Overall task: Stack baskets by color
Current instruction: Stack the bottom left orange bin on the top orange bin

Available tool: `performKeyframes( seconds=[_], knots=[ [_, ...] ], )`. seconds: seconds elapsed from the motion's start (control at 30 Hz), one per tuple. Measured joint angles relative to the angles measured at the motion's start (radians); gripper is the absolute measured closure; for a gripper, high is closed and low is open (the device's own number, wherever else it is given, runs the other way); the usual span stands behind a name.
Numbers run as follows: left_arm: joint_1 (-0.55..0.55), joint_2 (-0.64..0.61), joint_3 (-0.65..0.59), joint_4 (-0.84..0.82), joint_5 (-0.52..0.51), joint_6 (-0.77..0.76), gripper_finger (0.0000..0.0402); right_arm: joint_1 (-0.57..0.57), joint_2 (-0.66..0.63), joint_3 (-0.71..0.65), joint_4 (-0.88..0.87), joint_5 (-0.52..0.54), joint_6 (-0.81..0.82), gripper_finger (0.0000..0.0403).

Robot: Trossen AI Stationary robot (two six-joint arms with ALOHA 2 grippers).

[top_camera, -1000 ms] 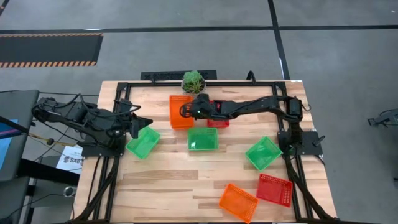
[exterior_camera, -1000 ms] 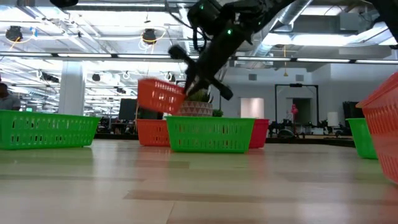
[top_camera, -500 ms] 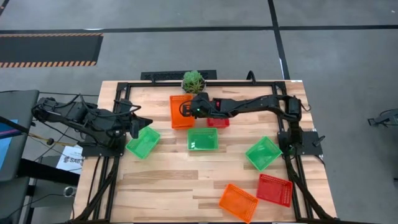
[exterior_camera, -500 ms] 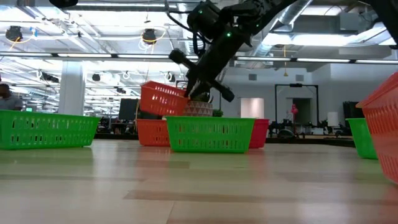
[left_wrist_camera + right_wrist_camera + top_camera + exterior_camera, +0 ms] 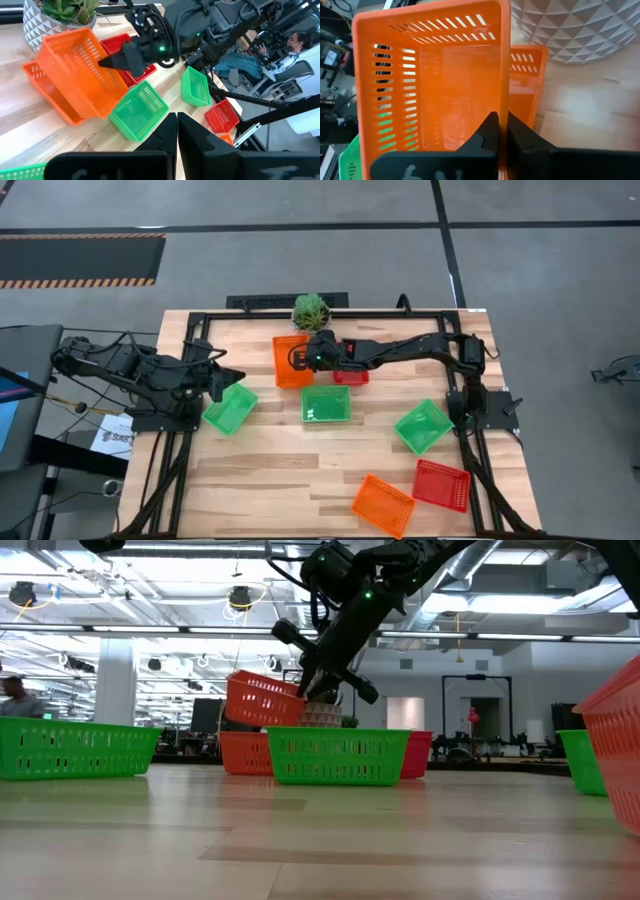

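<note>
1. Baskets are the matter here, and the right tool (image 5: 300,358) has its two fingers (image 5: 490,131) pressed on the near wall of one orange basket (image 5: 262,699), so this basket hangs tilted in the air at the far middle of the desk (image 5: 260,470).
2. Directly under the lifted basket, a second orange basket (image 5: 244,752) sits flat on the desk; the low view shows a gap between the two.
3. Just behind them stands a small green plant (image 5: 311,310) in a white pot with a faceted pattern (image 5: 570,30).
4. Beside the orange pair, under the right arm, there is a red basket (image 5: 350,375), partly hidden by the arm.
5. In front of it, toward the middle of the desk, a green basket (image 5: 326,403) stands alone.
6. More to the right side another green basket (image 5: 423,426) lies turned at an angle, and near the front edge a red basket (image 5: 441,484) and an orange basket (image 5: 383,505) lie close to each other.
7. At the left side a third green basket (image 5: 231,409) lies at an angle, just beside the left tool (image 5: 222,383).
8. The left tool waits high at the left edge of the desk with its fingers (image 5: 167,135) together and nothing between them.
</note>
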Motion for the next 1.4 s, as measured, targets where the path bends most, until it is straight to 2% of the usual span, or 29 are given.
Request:
performKeyframes(
  seconds=[0.3, 0.93, 1.4],
  knots=[
    [0.000, 0.000, 0.000, 0.000, 0.000, 0.000, 0.0401, -0.001, 0.020, 0.001, 0.020, 0.007, -0.001, 0.0377],
    [0.000, 0.000, 0.000, -0.003, 0.001, 0.003, 0.0401, -0.014, 0.047, 0.000, 0.047, -0.060, -0.009, 0.0376],
    [0.000, 0.000, 0.000, -0.003, 0.014, 0.002, 0.0401, -0.020, 0.047, 0.000, 0.043, -0.067, -0.028, 0.0332]
  ],
)
